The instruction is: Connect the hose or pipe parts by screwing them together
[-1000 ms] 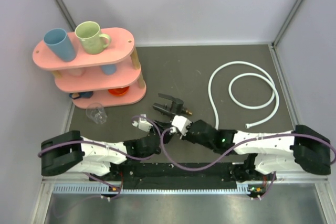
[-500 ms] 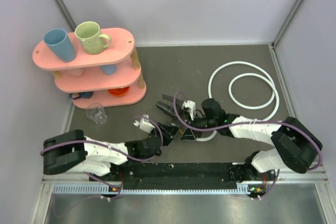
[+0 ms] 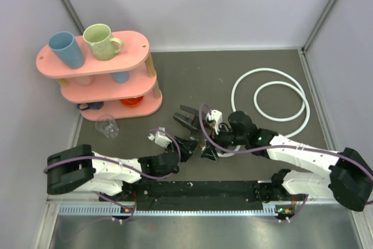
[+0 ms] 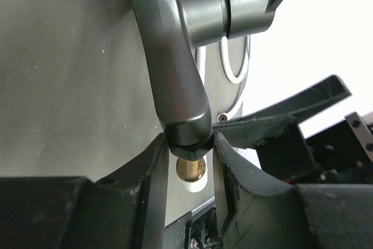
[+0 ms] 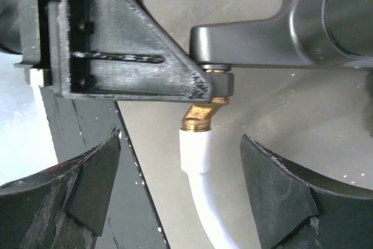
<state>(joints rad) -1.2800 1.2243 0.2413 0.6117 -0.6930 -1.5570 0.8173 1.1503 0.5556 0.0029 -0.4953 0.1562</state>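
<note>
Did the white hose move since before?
Yes. The hose has moved: its loose end slid left, toward the pink shelf, and now sits at the tap fitting in the middle of the table.

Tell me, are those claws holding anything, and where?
The left gripper clamps the tap fitting by its collar, just above the brass end. The right gripper stands open on either side of the white hose, holding nothing.
</note>
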